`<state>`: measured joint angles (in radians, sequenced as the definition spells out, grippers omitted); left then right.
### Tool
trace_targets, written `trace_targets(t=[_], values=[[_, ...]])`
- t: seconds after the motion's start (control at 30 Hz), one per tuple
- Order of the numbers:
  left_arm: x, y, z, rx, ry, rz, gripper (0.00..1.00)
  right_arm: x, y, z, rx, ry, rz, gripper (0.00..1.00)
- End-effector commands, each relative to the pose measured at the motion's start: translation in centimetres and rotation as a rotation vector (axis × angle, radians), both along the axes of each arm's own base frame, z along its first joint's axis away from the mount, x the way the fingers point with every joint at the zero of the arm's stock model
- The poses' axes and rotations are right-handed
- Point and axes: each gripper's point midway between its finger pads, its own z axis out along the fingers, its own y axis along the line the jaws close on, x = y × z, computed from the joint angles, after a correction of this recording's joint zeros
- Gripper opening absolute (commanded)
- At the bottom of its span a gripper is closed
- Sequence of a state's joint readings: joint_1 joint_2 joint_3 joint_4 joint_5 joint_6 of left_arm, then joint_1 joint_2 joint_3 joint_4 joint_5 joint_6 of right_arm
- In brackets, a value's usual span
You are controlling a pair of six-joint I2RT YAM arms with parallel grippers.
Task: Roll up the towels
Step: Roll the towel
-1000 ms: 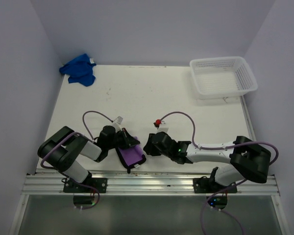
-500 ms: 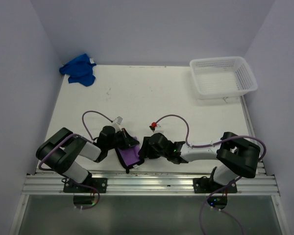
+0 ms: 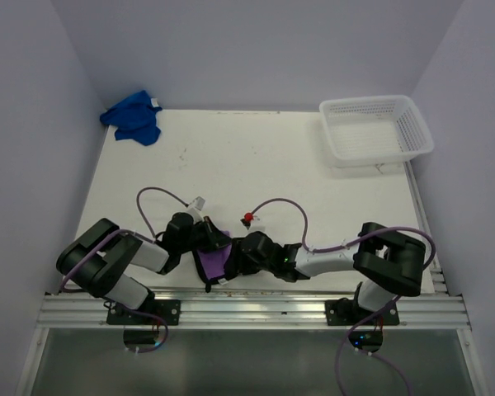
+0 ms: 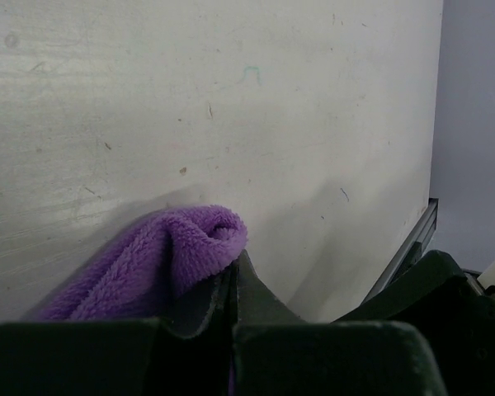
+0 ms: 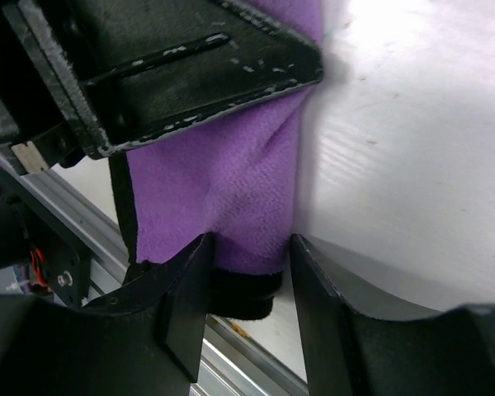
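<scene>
The dark purple towel, black-edged, lies partly folded near the table's front edge. My left gripper is shut on its upper fold; in the left wrist view the fluffy purple towel bulges out beside the closed left gripper. My right gripper has come in from the right. In the right wrist view the right gripper is open and its fingers straddle the lower corner of the purple towel. The left arm's black finger lies across the cloth above. The blue towel sits crumpled in the far left corner.
A white mesh basket stands at the far right corner. The aluminium rail runs along the front edge just below the purple towel. Purple cables loop over both arms.
The right arm has swung left across the table until its gripper reached the purple towel's right side, its fingers opening wider. The left gripper has stayed shut on the towel.
</scene>
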<state>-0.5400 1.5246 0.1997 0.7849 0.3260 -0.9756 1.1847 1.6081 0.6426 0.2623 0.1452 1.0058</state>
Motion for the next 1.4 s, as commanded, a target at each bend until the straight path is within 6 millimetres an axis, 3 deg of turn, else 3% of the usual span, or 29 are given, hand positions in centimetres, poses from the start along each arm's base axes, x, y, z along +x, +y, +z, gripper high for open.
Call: trace_targets(t=[0.0,0.27,0.53,0.6,0.87,1.37], values=[[-1.0,2.4,-3.1,0.141,0.045,0.036,0.0,-1.7,0.0,-2.0,-0.075,0.037,0.026,0.45],[-1.1,2.5,-3.0,0.151,0.043,0.039,0.0,-2.4,-1.9,-3.8,-0.203,0.036,0.008,0.28],[0.3,2.4,-1.5,0.162,0.021,0.043,0.0,-1.7,-3.6,-2.6,-0.314,-0.05,0.014,0.0],[1.2,2.5,-0.4,0.16,-0.01,0.051,0.0,-1.7,-3.7,-2.3,-0.362,-0.079,0.038,0.0],[4.6,2.4,4.4,0.161,-0.091,0.071,0.2,-1.0,-4.6,-1.5,-0.505,-0.201,0.057,0.0],[4.2,0.8,8.9,0.104,-0.097,-0.017,0.41,-0.5,-4.1,0.1,-0.719,-0.431,0.105,0.0]])
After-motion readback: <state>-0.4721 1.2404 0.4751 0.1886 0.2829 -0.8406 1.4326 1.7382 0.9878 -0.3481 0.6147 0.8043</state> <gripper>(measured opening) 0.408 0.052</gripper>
